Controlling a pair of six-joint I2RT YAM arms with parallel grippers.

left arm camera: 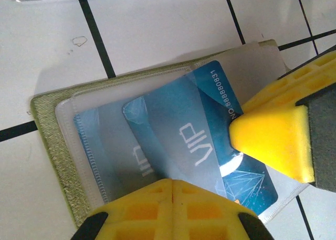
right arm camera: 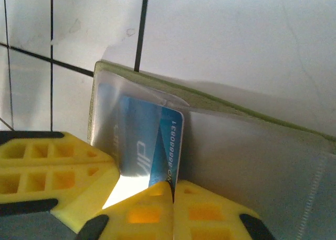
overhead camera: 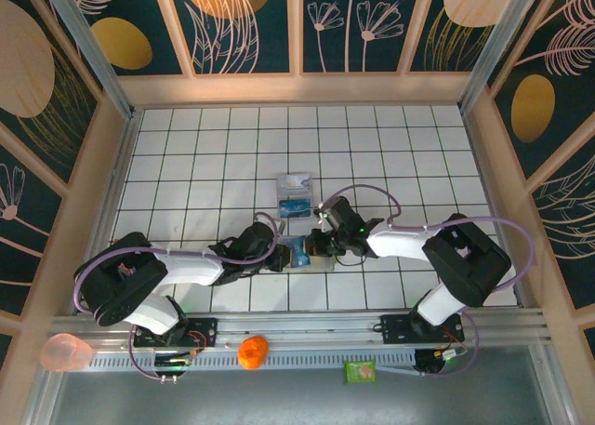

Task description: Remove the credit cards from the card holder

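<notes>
Right gripper [right arm camera: 172, 185] is closed on the blue credit card [right arm camera: 168, 140]: both yellow fingers meet with no gap, and the numbered end of the card runs into the seam between them. The right arm extends low across the white tiled table [overhead camera: 186, 165] toward 9 o'clock, forearm nearly level, wrist over the card holder [overhead camera: 316, 263].

The left arm reaches from its base toward 2 o'clock. Left gripper [left arm camera: 173, 183] shows its fingers pressed together at the 6 o'clock edge of its wrist view, tips over the near edge of the holder. It cannot be determined whether they pinch the holder or only bear on it.

The card holder [left arm camera: 50, 140] lies open and flat on the table between the two grippers, yellow-green rim outward, clear sleeves upward. The gripped card [left arm camera: 215, 93] sits askew, partly out of its sleeve, with a right finger [left arm camera: 268, 140] meeting it from 3 o'clock. A second blue card [left arm camera: 100, 140] lies fully inside the sleeve, at 9 o'clock from the first.

A clear tray [overhead camera: 295, 194] sits near, at 12 o'clock from the holder.
</notes>
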